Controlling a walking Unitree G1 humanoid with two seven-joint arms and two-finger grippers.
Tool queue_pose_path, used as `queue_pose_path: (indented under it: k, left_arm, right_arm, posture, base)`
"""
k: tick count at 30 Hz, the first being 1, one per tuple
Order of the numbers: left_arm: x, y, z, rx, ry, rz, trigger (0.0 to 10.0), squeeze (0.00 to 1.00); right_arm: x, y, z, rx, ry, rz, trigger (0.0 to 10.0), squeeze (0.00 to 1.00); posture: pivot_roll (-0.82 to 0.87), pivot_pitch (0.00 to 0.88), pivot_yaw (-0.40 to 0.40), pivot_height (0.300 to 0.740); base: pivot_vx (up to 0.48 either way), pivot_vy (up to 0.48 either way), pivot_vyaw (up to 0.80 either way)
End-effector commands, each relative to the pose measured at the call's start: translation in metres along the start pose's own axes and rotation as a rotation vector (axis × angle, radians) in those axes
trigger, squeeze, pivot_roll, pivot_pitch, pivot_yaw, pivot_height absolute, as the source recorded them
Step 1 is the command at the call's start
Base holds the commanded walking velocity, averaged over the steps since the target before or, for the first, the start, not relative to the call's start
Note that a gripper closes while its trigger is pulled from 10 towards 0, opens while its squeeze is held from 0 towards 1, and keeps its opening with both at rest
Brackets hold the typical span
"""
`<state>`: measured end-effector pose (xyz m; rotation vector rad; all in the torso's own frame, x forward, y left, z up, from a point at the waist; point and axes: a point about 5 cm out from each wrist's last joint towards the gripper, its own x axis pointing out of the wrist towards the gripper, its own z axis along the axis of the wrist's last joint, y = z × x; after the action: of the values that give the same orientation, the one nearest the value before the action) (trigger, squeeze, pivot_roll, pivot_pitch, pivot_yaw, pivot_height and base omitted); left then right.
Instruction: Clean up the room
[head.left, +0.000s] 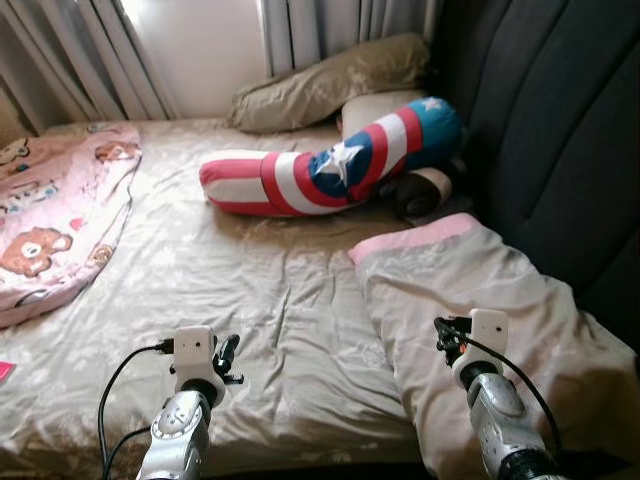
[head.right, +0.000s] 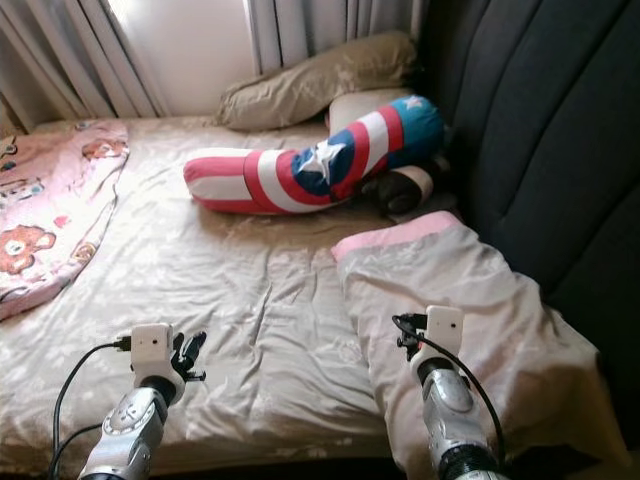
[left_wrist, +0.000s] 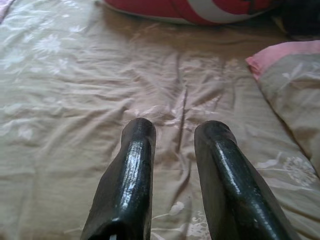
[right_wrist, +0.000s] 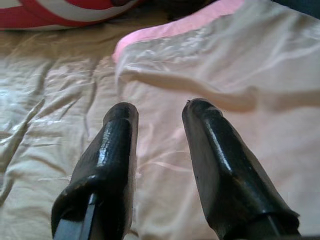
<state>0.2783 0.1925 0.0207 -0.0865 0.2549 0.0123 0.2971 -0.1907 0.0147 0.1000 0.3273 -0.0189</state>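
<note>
Our left gripper (left_wrist: 172, 132) and right gripper (right_wrist: 159, 112) both hover with fingers parted, holding nothing. The folded quilt (head.left: 480, 300) lies beneath the right gripper on the bed (head.left: 250, 290), beside the headboard (head.left: 560, 130). We judge it soft, limp, bulky but light; best pinched along its pink edge (head.left: 415, 238).

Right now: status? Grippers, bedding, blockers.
Left gripper open above the rumpled sheet. Right gripper open over the pink-edged quilt. Striped bolster pillow lies beyond, untouched.
</note>
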Motion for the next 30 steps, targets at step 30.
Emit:
queue_pose_path:
  k: [30]
  left_arm:
    - [0.001,-0.006,0.008,-0.034,-0.076,-0.018,10.0,0.0]
  right_arm:
    - [-0.001,0.003,0.0,-0.009,-0.029,-0.006,10.0,0.0]
  posture:
    - [0.0,0.0,0.032,0.74]
  base:
    - [0.0,0.0,0.0]
